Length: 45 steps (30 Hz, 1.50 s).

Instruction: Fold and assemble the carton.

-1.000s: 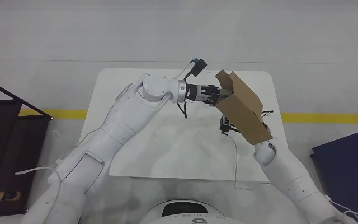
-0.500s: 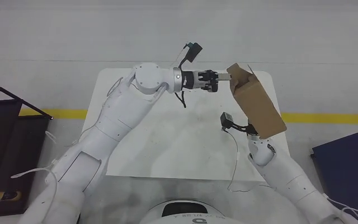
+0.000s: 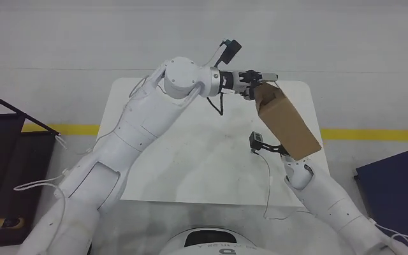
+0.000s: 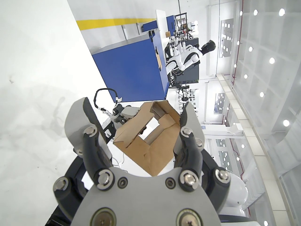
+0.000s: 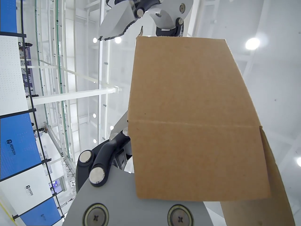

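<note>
A brown carton (image 3: 288, 122) hangs tilted above the table's right side. Its lower end is clamped in my right gripper (image 5: 145, 128), which is shut on a side wall; one finger (image 5: 118, 128) shows beside the panel (image 5: 192, 118) and the other is hidden behind it. My left gripper (image 3: 264, 78) is at the carton's upper, far end, open. In the left wrist view its fingers (image 4: 87, 118) straddle the carton's end (image 4: 150, 147) without pressing it. That end has flaps partly folded in around a square hole. The left gripper (image 5: 131, 24) also shows above the carton's top edge.
The white table (image 3: 191, 159) lies below both arms, with bare surface across its middle and left. A blue cabinet (image 3: 390, 185) stands off the table's right side and a dark frame (image 3: 19, 146) off its left. A yellow line (image 3: 64, 129) runs along the floor.
The carton has stayed roughly in place. The left gripper at its upper end moved up and right. The flap that stood out there now lies folded in.
</note>
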Each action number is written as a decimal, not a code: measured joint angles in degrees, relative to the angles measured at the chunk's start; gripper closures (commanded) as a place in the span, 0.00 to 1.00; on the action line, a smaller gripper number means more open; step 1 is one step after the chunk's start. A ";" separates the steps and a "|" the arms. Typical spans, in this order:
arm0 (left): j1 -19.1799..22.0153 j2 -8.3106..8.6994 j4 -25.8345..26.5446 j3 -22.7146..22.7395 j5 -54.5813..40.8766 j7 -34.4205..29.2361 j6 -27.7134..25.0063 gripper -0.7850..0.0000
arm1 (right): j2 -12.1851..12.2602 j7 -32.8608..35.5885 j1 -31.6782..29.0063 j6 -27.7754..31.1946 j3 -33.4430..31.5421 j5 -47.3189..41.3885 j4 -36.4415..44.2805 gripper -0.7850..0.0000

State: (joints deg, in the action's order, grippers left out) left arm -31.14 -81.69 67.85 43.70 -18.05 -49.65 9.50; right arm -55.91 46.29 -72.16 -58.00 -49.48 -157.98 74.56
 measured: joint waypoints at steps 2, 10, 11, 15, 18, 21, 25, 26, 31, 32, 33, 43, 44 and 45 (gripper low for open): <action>0.12 -0.29 -0.46 -0.55 0.00 -0.16 -0.02 0.29 | 0.05 0.00 -0.16 0.00 -0.21 0.04 0.18 1.00; 0.10 -0.94 -1.47 -1.96 1.49 -1.15 -0.14 0.38 | 0.12 0.00 -0.63 0.00 -0.60 -0.24 0.43 1.00; 0.06 -0.96 -1.55 -1.98 1.70 -1.22 -0.14 0.38 | 0.12 0.00 -0.66 0.00 -0.60 -0.32 0.39 1.00; -0.10 -0.98 -1.10 -2.26 3.38 -1.81 -0.12 0.29 | 0.05 0.00 -0.71 0.00 -0.60 -0.67 0.18 1.00; -0.23 -0.92 -0.16 -2.71 5.39 -2.53 -0.11 0.23 | -0.02 0.00 -0.63 0.00 -0.49 -0.68 -0.08 1.00; -0.53 -0.88 0.71 -2.89 6.70 -2.83 0.29 0.20 | -0.11 0.00 -0.56 0.00 -0.41 -0.61 -0.22 1.00; -1.00 -0.87 1.31 -2.76 7.39 -2.95 0.58 0.25 | -0.17 0.00 -0.56 0.00 -0.27 0.10 -0.45 1.00; -1.10 -0.87 1.39 -2.71 7.52 -2.97 0.63 0.25 | -0.18 0.00 -0.56 0.00 -0.22 0.39 -0.53 1.00; -1.70 -0.81 1.77 -2.61 8.83 -2.95 1.08 0.24 | -0.24 0.00 -0.44 0.00 0.29 1.53 -0.62 1.00; -1.86 -0.78 1.85 -2.55 9.06 -2.93 1.12 0.24 | -0.25 0.00 -0.39 0.00 0.38 1.66 -0.60 1.00; -2.09 -0.73 1.95 -2.40 9.26 -2.92 1.18 0.24 | -0.25 0.00 -0.33 0.00 0.45 1.75 -0.57 1.00; -4.85 0.77 5.08 2.54 9.11 -3.66 1.87 0.24 | -0.01 0.00 -0.10 0.00 0.48 2.11 -0.24 1.00; -5.20 0.95 5.56 2.94 9.31 -3.85 2.02 0.22 | 0.02 0.00 -0.09 0.00 0.49 2.16 -0.18 1.00; -5.74 1.21 6.23 3.47 9.64 -4.14 2.19 0.22 | 0.07 0.00 -0.08 0.00 0.49 2.22 -0.07 1.00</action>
State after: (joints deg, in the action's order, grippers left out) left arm -36.88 -80.49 74.08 47.17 -8.41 -53.79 11.68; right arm -55.84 46.29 -72.23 -58.00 -49.00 -155.76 74.49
